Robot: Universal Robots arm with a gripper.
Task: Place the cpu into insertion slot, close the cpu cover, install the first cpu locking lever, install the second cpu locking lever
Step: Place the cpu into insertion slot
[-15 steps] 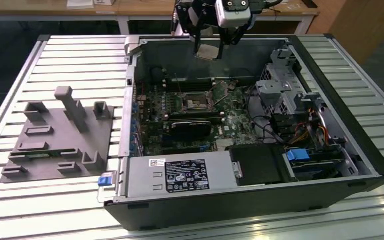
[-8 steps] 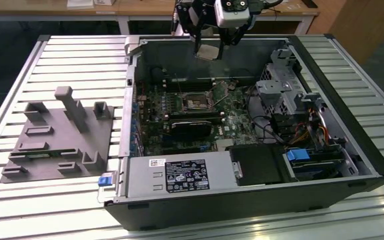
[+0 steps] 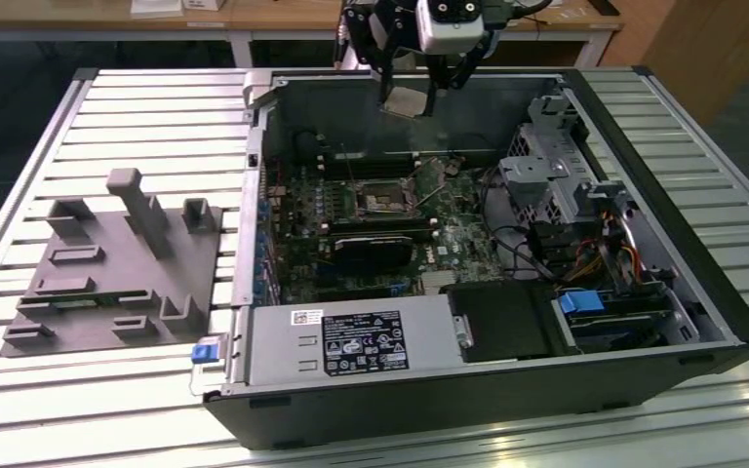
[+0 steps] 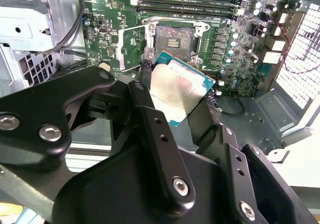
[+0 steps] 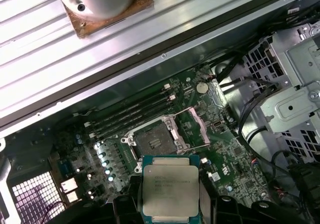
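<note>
The gripper [image 3: 412, 96] hangs at the upper centre of the exterior view, pinching the cpu [image 3: 410, 101] by opposite edges, well above the open case [image 3: 687, 292]. Lower down, mid-frame, the insertion slot [image 3: 384, 202] sits bare, the cpu cover [image 4: 131, 47] flipped open beside it. The call here is to square the chip to the socket, hold it level and lower it straight — no sliding across the contacts.

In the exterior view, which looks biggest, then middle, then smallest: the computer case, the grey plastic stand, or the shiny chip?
1. computer case, by far the biggest.
2. grey plastic stand.
3. cpu, clearly smallest.
</note>
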